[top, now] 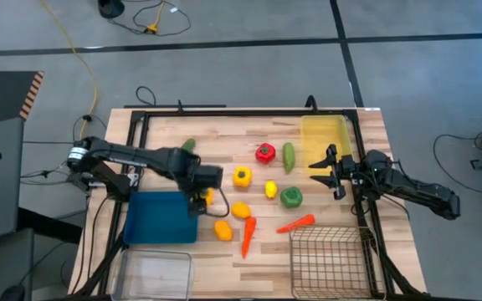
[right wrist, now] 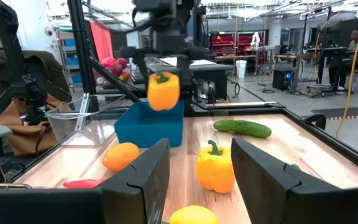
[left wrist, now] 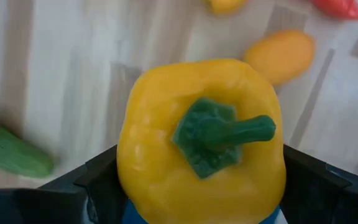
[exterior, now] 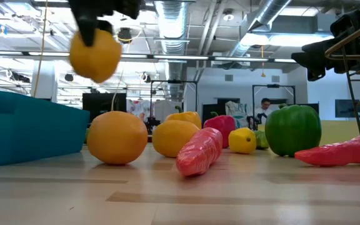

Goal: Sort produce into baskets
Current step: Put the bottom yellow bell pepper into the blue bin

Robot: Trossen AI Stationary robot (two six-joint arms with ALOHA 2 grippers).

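Left wrist view: yellow pepper [left wrist: 201, 140] hides tool tips

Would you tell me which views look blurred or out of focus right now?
Left wrist view: the held yellow pepper is sharp, the table behind it soft. Low view: that pepper hangs blurred from the left gripper. Right wrist view: its own right gripper is soft-edged.

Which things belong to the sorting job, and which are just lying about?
Job: yellow pepper in left gripper; loose peppers, lemons, carrots, cucumbers; blue tray, yellow tray, clear bin, wire basket; right gripper by yellow tray.
Lying about: yellow cable, black cable on floor.
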